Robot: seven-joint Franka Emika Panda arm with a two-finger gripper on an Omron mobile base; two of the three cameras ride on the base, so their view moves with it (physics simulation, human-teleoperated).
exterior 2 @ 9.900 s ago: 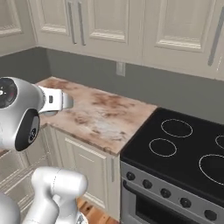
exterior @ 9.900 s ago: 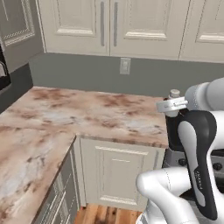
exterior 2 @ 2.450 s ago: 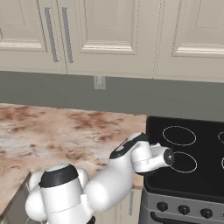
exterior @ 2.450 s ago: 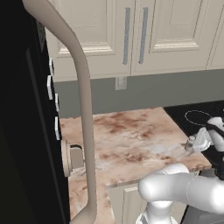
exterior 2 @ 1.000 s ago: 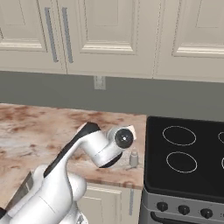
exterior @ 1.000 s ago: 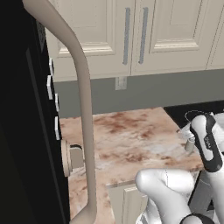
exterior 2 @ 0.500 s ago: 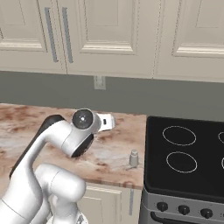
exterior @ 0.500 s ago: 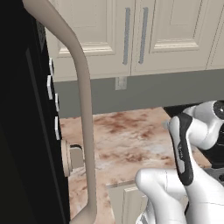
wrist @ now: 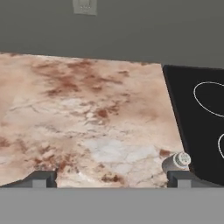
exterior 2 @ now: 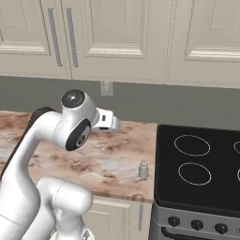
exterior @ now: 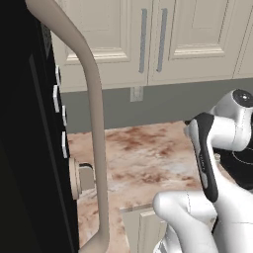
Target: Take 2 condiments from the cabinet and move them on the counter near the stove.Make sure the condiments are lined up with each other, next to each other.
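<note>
Hand view: unlabelled pale shaker (wrist: 176, 162).

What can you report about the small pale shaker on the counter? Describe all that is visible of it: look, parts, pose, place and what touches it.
The pale shaker is a small grey-beige bottle with a narrower neck and a rounded cap; from the hand view the cap shows a ring of tiny dots, likely holes. It stands upright and alone on the counter, near the front edge and close beside the stove, apart from its black glass. Only the counter touches it. The tool hangs above, with the shaker just beyond one fingertip, not gripped.
</note>
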